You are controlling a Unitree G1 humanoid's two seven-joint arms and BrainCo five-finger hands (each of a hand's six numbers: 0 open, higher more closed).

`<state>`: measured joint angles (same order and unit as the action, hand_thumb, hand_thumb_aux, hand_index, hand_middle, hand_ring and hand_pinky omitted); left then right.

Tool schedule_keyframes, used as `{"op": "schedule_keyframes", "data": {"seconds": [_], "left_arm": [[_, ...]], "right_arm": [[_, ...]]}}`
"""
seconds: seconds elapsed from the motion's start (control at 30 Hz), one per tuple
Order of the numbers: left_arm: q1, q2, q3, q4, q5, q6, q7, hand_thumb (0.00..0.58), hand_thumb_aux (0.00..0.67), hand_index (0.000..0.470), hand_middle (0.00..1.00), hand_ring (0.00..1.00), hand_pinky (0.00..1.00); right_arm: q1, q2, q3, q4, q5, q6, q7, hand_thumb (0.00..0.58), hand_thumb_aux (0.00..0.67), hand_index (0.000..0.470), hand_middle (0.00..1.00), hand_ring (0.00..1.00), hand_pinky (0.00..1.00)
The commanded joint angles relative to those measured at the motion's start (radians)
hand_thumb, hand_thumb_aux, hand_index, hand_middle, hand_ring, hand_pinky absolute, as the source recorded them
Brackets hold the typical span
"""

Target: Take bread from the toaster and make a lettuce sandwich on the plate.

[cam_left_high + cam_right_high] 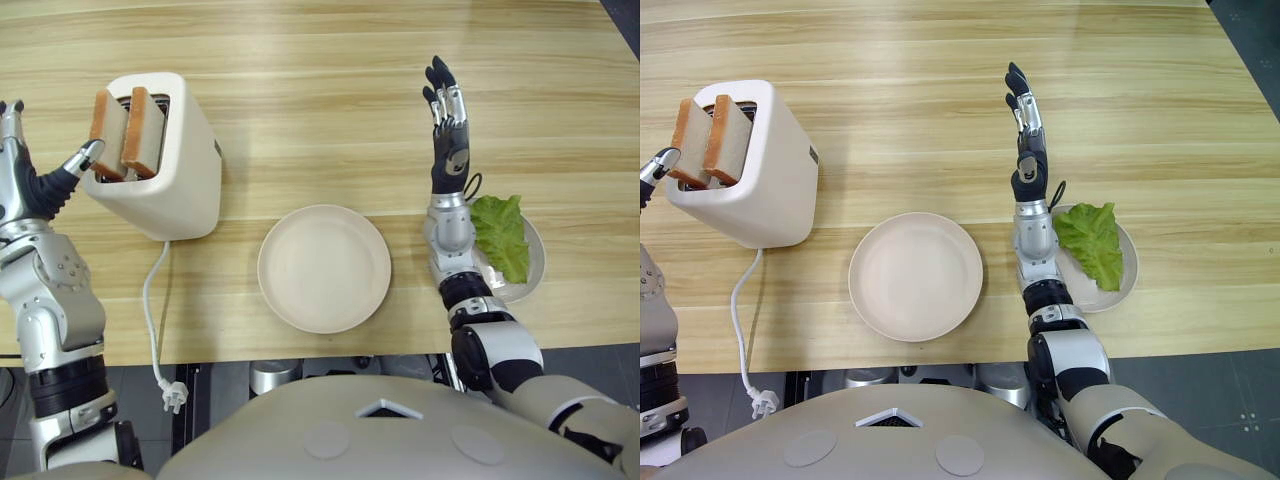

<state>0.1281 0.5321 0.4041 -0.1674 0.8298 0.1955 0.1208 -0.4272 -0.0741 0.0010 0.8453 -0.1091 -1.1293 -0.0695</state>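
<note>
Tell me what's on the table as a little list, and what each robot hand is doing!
toaster: white, on the left, its plug hanging loose
bread: two slices sticking up from the toaster
plate: in the middle, nothing on it
lettuce: on a small dish, on the right
left hand: open, beside the toaster, one fingertip by the bread
right hand: open, fingers straight, next to the lettuce

Left hand (38, 185): partly cut off by the frame's left edge. Bread slices (140, 135) beside it: lower portions hidden inside the toaster (185, 180).
</note>
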Motion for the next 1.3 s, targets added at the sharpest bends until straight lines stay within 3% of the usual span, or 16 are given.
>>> {"op": "schedule_keyframes", "data": {"seconds": [0.03, 0.17, 0.2, 0.23, 0.27, 0.37, 1.17, 1.23, 1.3], "left_arm": [[-0.015, 0.001, -0.008, 0.04, -0.037, 0.02, 0.018, 0.0, 0.0, 0.0, 0.0, 0.0, 0.0], [-0.026, 0.009, -0.018, 0.062, -0.053, 0.028, 0.026, 0.0, 0.0, 0.0, 0.0, 0.0, 0.0], [-0.029, 0.01, -0.019, 0.066, -0.056, 0.03, 0.029, 0.244, 0.16, 0.11, 0.0, 0.0, 0.0], [-0.031, 0.012, -0.024, 0.069, -0.055, 0.033, 0.03, 0.244, 0.16, 0.11, 0.0, 0.0, 0.0], [-0.034, 0.014, -0.03, 0.071, -0.056, 0.034, 0.028, 0.34, 0.239, 0.164, 0.0, 0.0, 0.0], [-0.033, 0.013, -0.05, 0.066, -0.05, 0.041, 0.026, 0.425, 0.323, 0.222, 0.0, 0.0, 0.0], [-0.003, -0.006, -0.085, -0.041, -0.127, 0.047, 0.012, 0.441, 0.342, 0.235, 0.0, 0.0, 0.0], [0.002, -0.012, -0.082, -0.059, -0.14, 0.047, 0.011, 0.436, 0.336, 0.231, 0.0, 0.0, 0.0], [0.0, -0.012, -0.083, -0.066, -0.146, 0.051, 0.011, 0.374, 0.271, 0.186, 0.0, 0.0, 0.0]], "right_arm": [[-0.007, 0.0, -0.006, 0.014, -0.002, -0.005, 0.004, 0.0, 0.0, 0.0, 0.0, 0.0, 0.0], [-0.007, -0.001, -0.007, 0.018, -0.005, -0.007, 0.002, 0.0, 0.0, 0.0, 0.0, 0.0, 0.0], [-0.007, -0.001, -0.008, 0.019, -0.006, -0.007, 0.001, 0.0, 0.0, 0.0, 0.0, 0.0, 0.0], [-0.007, -0.002, -0.008, 0.019, -0.006, -0.007, 0.0, 0.0, 0.0, 0.0, 0.0, 0.0, 0.0], [-0.008, -0.002, -0.008, 0.02, -0.007, -0.007, 0.0, 0.0, 0.0, 0.0, 0.0, 0.0, 0.0], [-0.009, -0.002, -0.007, 0.022, -0.008, -0.007, -0.001, 0.0, 0.0, 0.0, 0.0, 0.0, 0.0], [-0.014, -0.009, -0.004, 0.035, -0.063, 0.002, -0.039, 0.0, 0.0, 0.0, 0.0, 0.0, 0.0], [-0.014, -0.01, -0.003, 0.035, -0.066, 0.0, -0.04, 0.0, 0.0, 0.0, 0.0, 0.0, 0.0], [-0.012, -0.011, -0.003, 0.034, -0.069, -0.001, -0.042, 0.0, 0.0, 0.0, 0.0, 0.0, 0.0]]}}
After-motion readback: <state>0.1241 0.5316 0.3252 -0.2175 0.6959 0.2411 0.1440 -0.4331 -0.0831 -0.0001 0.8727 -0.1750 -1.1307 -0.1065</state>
